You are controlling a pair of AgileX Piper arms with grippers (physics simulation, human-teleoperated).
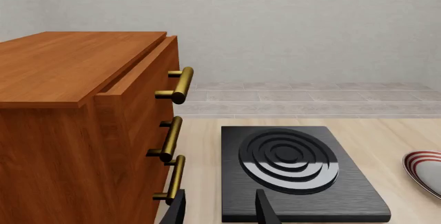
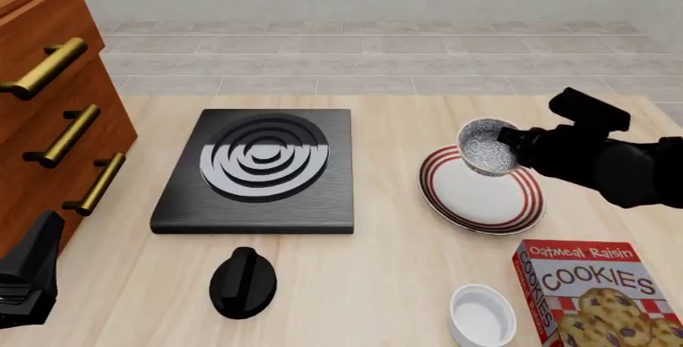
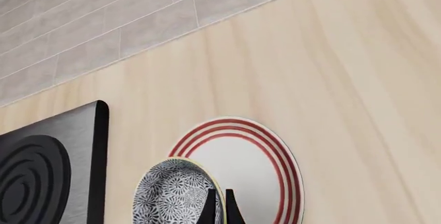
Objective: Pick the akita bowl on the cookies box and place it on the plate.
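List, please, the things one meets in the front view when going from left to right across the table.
wooden drawer cabinet → black stove burner → plate with the akita bowl held over it by the right pincer → cookies box

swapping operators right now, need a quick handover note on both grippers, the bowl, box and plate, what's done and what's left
Right gripper: shut on the akita bowl, pinching its rim, holding it above the plate.
Left gripper: open, holding nothing, off by the wooden drawer cabinet and the stove burner.
Cookies box: on the table, near right corner; nothing on it.
Done: bowl picked off the box and carried over the plate.
Left: lower it onto the plate, release, back away.
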